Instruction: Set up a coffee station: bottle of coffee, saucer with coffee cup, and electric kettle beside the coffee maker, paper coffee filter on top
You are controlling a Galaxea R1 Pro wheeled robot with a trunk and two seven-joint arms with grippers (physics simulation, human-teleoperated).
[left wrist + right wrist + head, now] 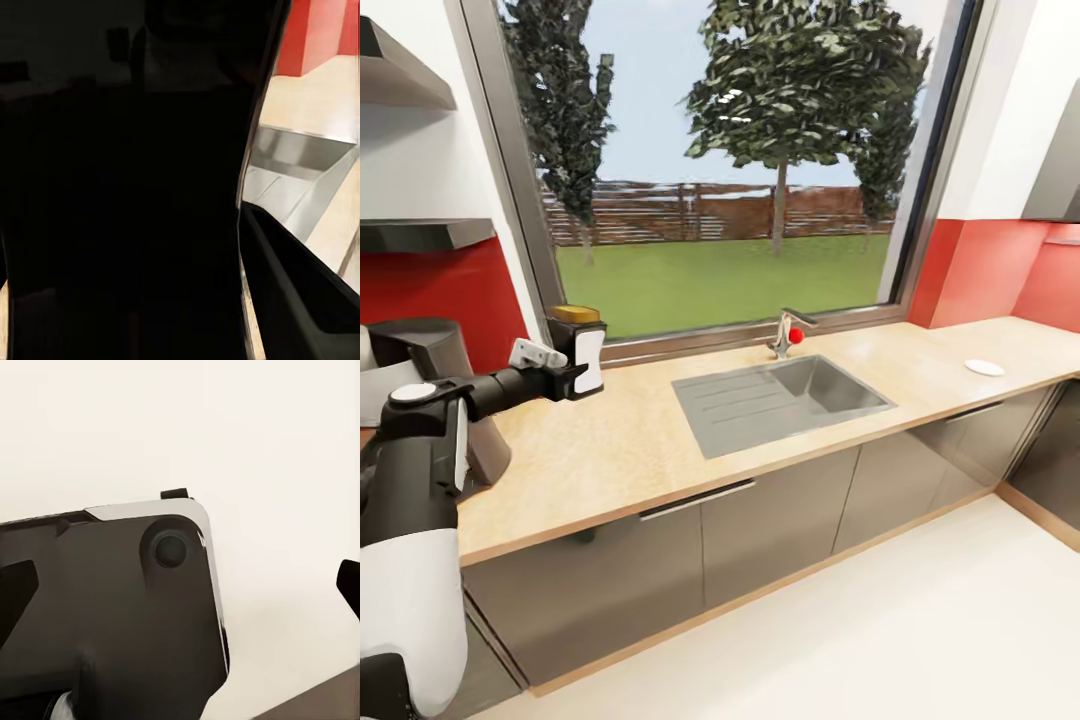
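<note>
The bottle of coffee (589,357), with a white label and a yellow-brown lid, stands upright over the back of the wooden countertop (600,440) by the window sill. My left gripper (574,372) is shut on its side, the arm reaching in from the left. In the left wrist view the bottle (150,187) is a dark mass right in front of the camera. The dark coffee maker (438,352) stands on the counter at the far left, partly behind my left arm. A small white saucer (985,367) lies far right on the counter. My right gripper (180,585) hangs open over the pale floor.
A steel sink (780,400) with a faucet (788,333) is set into the middle of the counter. Dark wall shelves (420,235) hang at upper left above the coffee maker. Grey cabinet fronts (690,540) run below the counter, with open floor (860,640) before them.
</note>
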